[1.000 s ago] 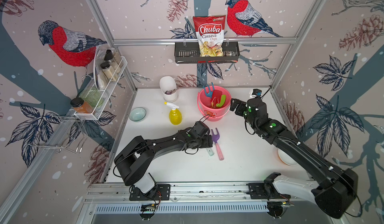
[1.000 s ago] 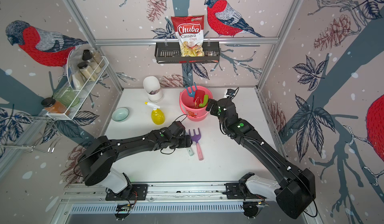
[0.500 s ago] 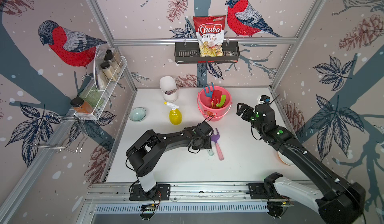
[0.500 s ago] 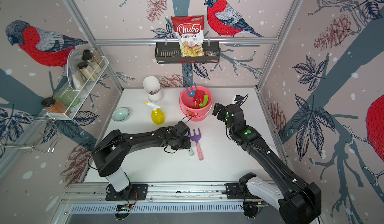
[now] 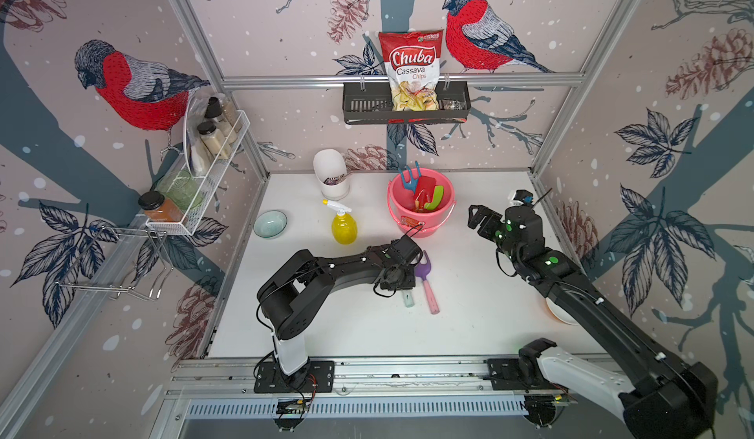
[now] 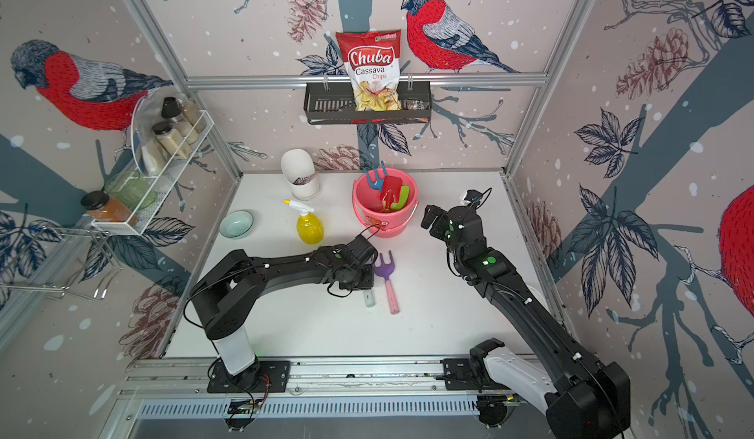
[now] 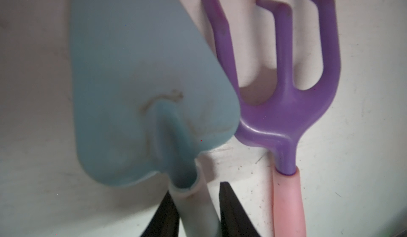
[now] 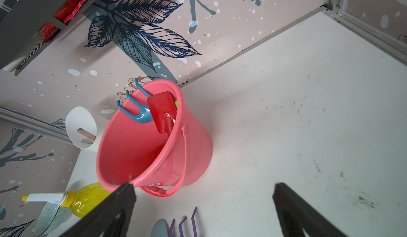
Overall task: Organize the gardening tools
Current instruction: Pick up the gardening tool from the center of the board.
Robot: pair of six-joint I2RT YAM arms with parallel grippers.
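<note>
— Fingers [image 7: 231,209] of the left gripper [image 7: 196,187] flank the pale handle of the light-blue shovel [image 7: 136,81], far narrower than a second ago. Whether they actually pinch it, I cannot tell.

— What sits beside them?

— Just outside one finger lies the purple fork [image 7: 286,106]; the shovel's blade overlaps one tine. Both lie flat on the table [image 5: 469,327].

— And the right gripper [image 8: 203,185]?

— Spread wide, holding nothing. It has drawn back from the rim of the pink bucket [image 5: 420,229] and now hangs apart from it, nearer the side wall, with bare tabletop beneath.

— The other tools?

— Blue fork [image 5: 408,176], red shovel [image 5: 424,188] and green shovel [image 5: 435,197] stand in the bucket, beyond the left fingers. The yellow spray bottle [image 5: 344,227] stands upright nearby.
</note>
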